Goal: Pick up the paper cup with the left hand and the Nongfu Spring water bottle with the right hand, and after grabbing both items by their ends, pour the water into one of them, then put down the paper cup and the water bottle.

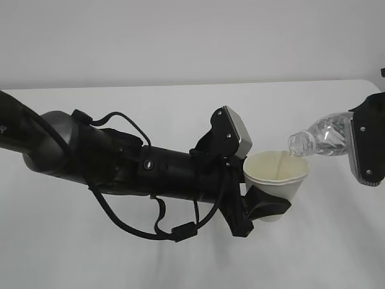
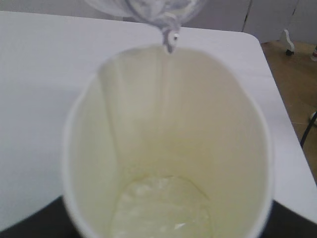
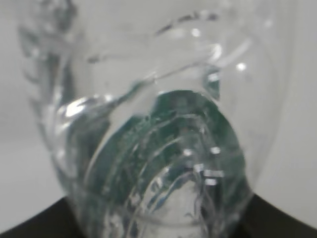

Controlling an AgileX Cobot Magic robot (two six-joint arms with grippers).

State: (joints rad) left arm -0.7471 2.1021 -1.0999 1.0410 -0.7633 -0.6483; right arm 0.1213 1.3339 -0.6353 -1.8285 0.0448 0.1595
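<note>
In the exterior view we found the left hand point(image 1: 260, 203) closed around the lower body of the paper cup point(image 1: 276, 174), which was held clear of the white table point(image 1: 180, 102) with its mouth tilted slightly toward the right. The right hand point(image 1: 366, 144) gripped the Nongfu Spring water bottle point(image 1: 319, 137) by its base end, the bottle lying close to horizontal with its uncapped neck dipped just over the cup's far rim. We noted the rim pressed somewhat out of round, which suggested a firm squeeze. In the left wrist view we looked straight down into the paper cup point(image 2: 168, 148); the bottle mouth point(image 2: 169, 37) sat at the upper rim, a thin run of liquid appeared to trail down the inner wall, and a shallow pool of the water point(image 2: 161, 208) covered the bottom. The fingers showed only as dark edges at the lower corners. In the right wrist view the bottle point(image 3: 158, 124) filled the frame, blurred, with the green label visible through the plastic and dark finger edges at the lower corners, consistent with a hold on it. We judged the pouring step to be in hand. In our assessment the next move called for righting the bottle without clipping the rim, then lowering both items upright to the table, well apart, before either grip was released.
</note>
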